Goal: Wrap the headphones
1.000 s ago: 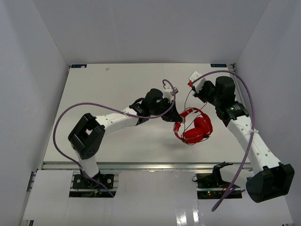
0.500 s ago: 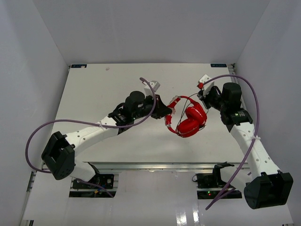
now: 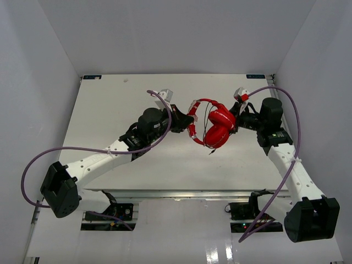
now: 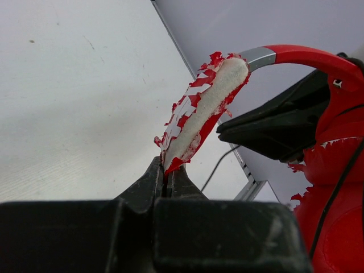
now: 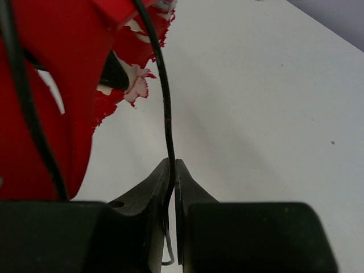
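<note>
**Top view.** The headphones (image 3: 213, 125) are held between the two arms over the far-middle part of the white surface (image 3: 110, 110). The earcups (image 3: 218, 131) sit close together and the headband (image 3: 191, 124) arches to the left. The left fingers (image 3: 183, 117) meet the headband from the left, and the right fingers (image 3: 240, 117) reach in from the right, just beside the earcups. From this height neither grip can be read (the fingertips merge with the red plastic), nor whether the headphones touch the surface.

**Left wrist view.** This view shows the first grip. The left fingers are pressed together on the middle of the headband. The band's red skin has flaked off to bare white padding. The band rises from the pinch, then curves right through a silver joint toward the red earcups.

**Right wrist view.** This view shows the second grip. The right fingers pinch only the thin black cable (image 5: 165, 96). The cable runs straight up from between them, alongside a red earcup that fills the left of the frame. A short tail of cable shows below the pinch.
</note>
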